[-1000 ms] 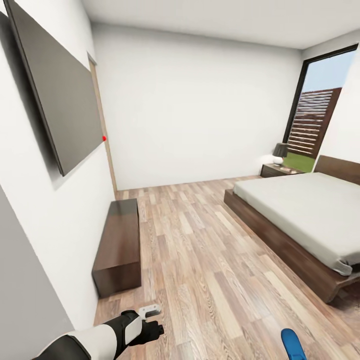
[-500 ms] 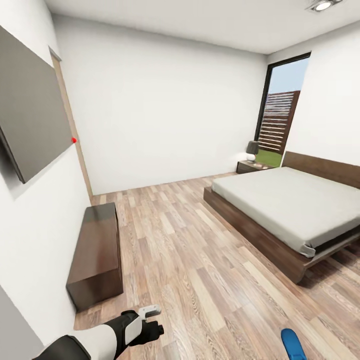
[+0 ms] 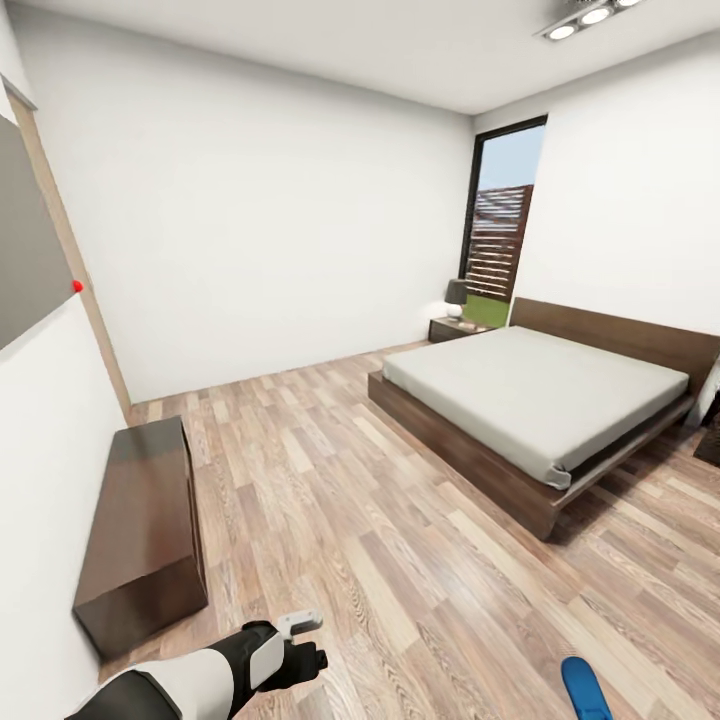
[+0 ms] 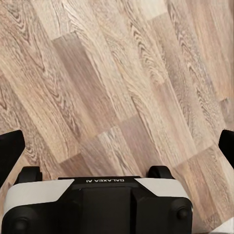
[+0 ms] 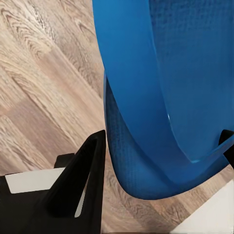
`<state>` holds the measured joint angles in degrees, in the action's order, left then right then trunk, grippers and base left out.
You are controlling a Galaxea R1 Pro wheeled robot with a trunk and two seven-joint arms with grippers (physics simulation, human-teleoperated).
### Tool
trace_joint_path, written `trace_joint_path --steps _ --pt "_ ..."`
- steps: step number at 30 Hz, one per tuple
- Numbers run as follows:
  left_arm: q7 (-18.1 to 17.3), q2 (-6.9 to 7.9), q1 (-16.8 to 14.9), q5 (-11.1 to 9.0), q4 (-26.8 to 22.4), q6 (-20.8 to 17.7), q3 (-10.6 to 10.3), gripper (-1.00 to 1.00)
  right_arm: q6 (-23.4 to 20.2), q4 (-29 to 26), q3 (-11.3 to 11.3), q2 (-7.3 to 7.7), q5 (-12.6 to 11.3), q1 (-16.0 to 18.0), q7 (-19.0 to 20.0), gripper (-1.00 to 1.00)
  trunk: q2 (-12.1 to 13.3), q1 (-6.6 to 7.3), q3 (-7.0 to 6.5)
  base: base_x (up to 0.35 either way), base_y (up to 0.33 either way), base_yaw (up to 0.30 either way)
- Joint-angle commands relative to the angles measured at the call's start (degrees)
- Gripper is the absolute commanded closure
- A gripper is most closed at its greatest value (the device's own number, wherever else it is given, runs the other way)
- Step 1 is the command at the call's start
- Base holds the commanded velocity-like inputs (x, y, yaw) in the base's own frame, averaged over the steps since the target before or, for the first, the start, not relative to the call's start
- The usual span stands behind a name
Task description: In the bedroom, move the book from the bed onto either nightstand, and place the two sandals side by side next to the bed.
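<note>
Between the right fingers: one blue sandal [image 5: 161, 97], pinched between the two black fingers [image 5: 80, 180] in the right wrist view; its tip also pokes up at the bottom edge of the head view [image 3: 585, 690], above the wood floor.
Right gripper [image 5: 163, 146]: closed on the sandal, one finger on each side of the sole.
Left gripper [image 4: 117, 144]: fingers spread wide, nothing between them, plank floor beneath; in the head view it hangs low at the near left [image 3: 300, 640], just past the end of the dark bench.
Bed [image 3: 530, 400]: dark wood frame and headboard, plain off-white mattress, at the right of the room, well apart from both grippers. No detail on the mattress is clear enough to name.
Nightstand [image 3: 455, 328]: dark, at the far side of the bed by the window, with a small lamp [image 3: 456, 297] on it.
Window [image 3: 500, 235]: tall, black-framed, in the far right corner.
Bench [image 3: 145, 530]: low, dark wood, along the left wall.
Floor [image 3: 330, 520]: light brown planks.
Wall panel [image 3: 25, 250]: dark, on the left wall, a red dot beside it.
</note>
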<state>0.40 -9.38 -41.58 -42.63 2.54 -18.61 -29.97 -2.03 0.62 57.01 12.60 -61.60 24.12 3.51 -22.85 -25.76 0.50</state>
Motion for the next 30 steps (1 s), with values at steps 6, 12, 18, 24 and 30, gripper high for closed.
trace_joint_path --steps 6,12,18,24,30 --pt "0.04 0.03 -0.07 -0.61 0.10 -0.11 -0.44 -1.00 -0.10 0.08 0.47 -0.31 -0.55 -0.02 0.36 1.00 -0.07 -0.03 0.05 0.000 0.000 -0.108" --pt "0.04 0.06 -0.07 -0.61 0.10 -0.11 -0.44 -1.00 -0.13 0.08 0.47 -0.89 -0.54 -0.03 0.28 1.00 -0.07 -0.03 0.05 0.000 0.000 -0.021" --pt "0.04 0.09 -0.08 -0.61 0.10 -0.10 -0.44 -1.00 -0.16 0.08 0.47 -3.41 -0.54 -0.04 0.21 1.00 -0.07 -0.03 0.05 0.000 0.000 -0.004" --pt "0.04 0.14 -0.06 -0.61 0.10 -0.06 -0.44 -1.00 -0.04 0.08 0.50 -5.09 -0.54 -0.04 0.18 1.00 -0.07 -0.03 0.05 0.000 0.000 0.000" --pt "0.04 0.15 -0.04 -0.61 0.10 -0.03 -0.44 -1.00 0.12 0.08 0.53 -6.19 -0.54 -0.04 0.18 1.00 -0.07 -0.03 0.05 0.000 0.000 0.000"
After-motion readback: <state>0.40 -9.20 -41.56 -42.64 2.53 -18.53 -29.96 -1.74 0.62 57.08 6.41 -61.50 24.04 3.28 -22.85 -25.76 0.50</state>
